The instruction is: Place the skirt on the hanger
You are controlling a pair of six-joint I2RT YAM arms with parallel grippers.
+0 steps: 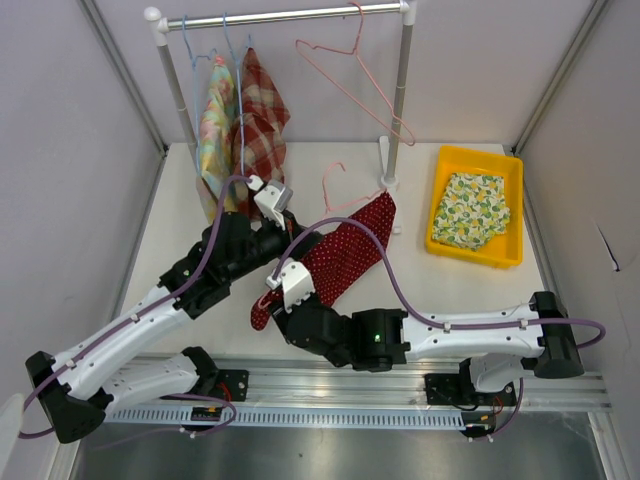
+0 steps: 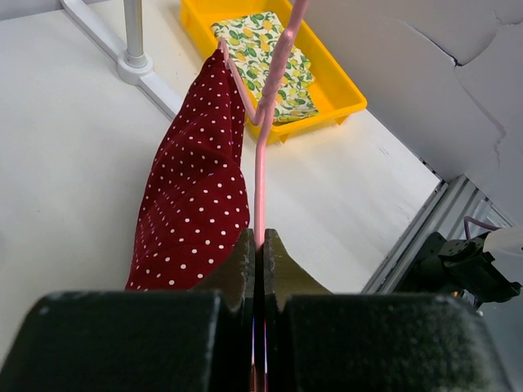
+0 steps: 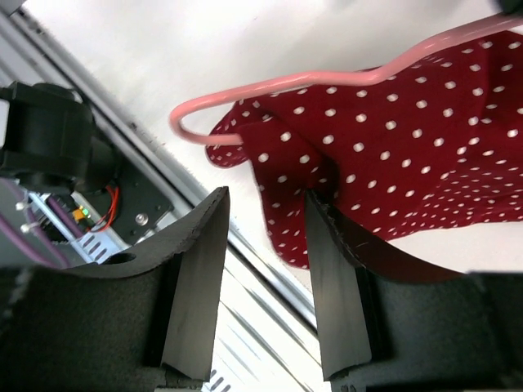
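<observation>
The red polka-dot skirt (image 1: 345,255) is held up above the white table, draped over a pink hanger (image 1: 335,180) whose hook points toward the rack. My left gripper (image 1: 300,243) is shut on the hanger's pink wire (image 2: 261,163), with the skirt (image 2: 196,196) just left of the jaws. My right gripper (image 1: 272,300) is open at the skirt's near end. In the right wrist view the hanger's curved end (image 3: 270,82) and the skirt (image 3: 409,155) lie just beyond the fingertips (image 3: 315,212), and a skirt corner hangs between them.
A clothes rail (image 1: 290,15) at the back holds two hung garments (image 1: 240,120) on blue hangers and a spare pink hanger (image 1: 350,80). Its post base (image 2: 135,61) stands behind the skirt. A yellow tray (image 1: 440,170) with a folded floral cloth (image 1: 475,208) sits at the right.
</observation>
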